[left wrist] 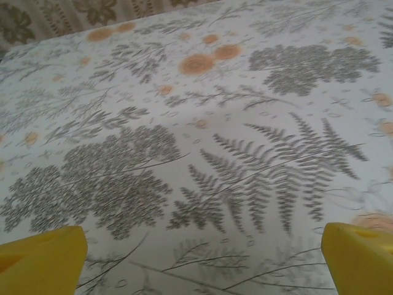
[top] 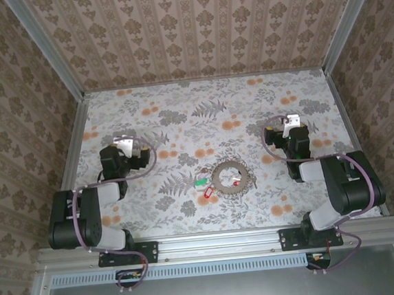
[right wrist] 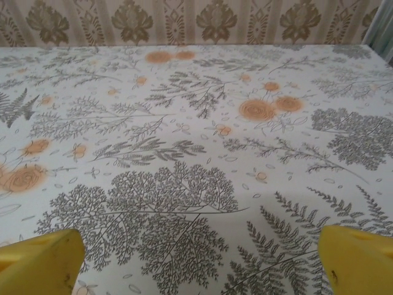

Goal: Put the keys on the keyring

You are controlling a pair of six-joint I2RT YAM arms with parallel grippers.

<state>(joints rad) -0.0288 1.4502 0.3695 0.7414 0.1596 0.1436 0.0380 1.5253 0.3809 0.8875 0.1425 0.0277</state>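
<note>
Yellow fingertips (left wrist: 43, 261) of the left end effector (left wrist: 202, 261) sit at the bottom corners of its wrist view. They are spread wide, with nothing but the printed bench (left wrist: 202, 123) between them. The right end effector (right wrist: 199, 261) is spread just as wide and holds nothing.

Seen from above, the keyring (top: 228, 176) lies flat near the middle of the bench, toward the near edge, between the two arms. The keys (top: 204, 188) lie just beside its left rim, a green-headed one farther back and a red one nearer. Another red speck shows at the ring's inner right side, too small to tell whether it is threaded.

Both end effectors face the back wall (top: 194, 30), so ring and keys lie behind and inward of each. The left looks somewhat nearer the loose keys, the right nearer the ring. Which way each key's long axis runs is too small to read. Open bench lies all round the ring, and the near edge is the closest limit.
</note>
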